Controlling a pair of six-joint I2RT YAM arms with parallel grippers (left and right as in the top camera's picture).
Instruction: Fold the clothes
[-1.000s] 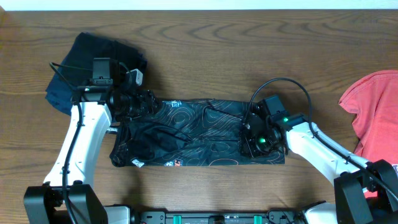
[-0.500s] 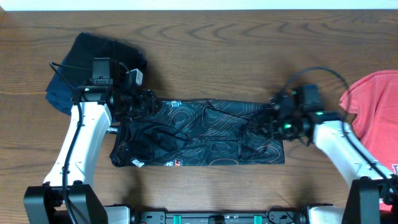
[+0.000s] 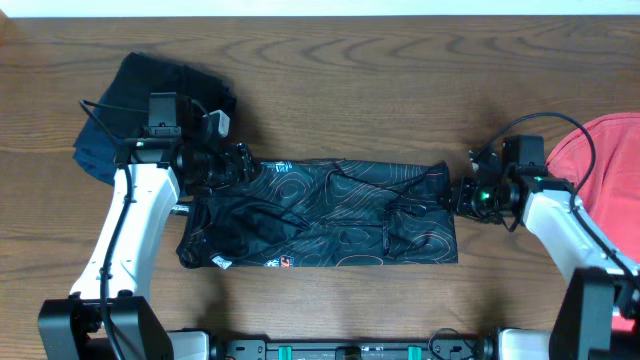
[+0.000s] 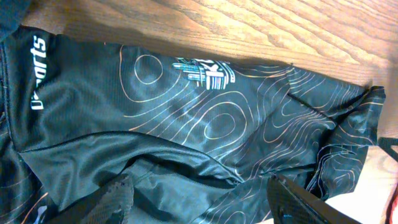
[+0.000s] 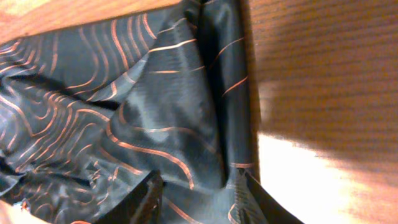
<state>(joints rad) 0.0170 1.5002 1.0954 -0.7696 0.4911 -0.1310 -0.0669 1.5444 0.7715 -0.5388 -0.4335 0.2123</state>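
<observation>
You're looking at a dark, wood-grain tabletop (image 3: 380,70), evenly lit from above; a pale strip (image 3: 320,6) runs along its far edge.

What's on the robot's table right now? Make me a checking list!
Surface: brown wooden table.
Job's things: black shirt with orange lines, lying as a long wrinkled strip; red shirt at the right edge, partly out of view.
Clutter: dark cloth bundle at the back left.
Hands: left hand open over the black shirt's left end; right hand at its right edge, fingers apart with cloth between them, grip unclear.
Cables: black cable loops above the right arm; another runs along the left arm.
Surroundings: white strip behind the table; nothing else seen.
</observation>
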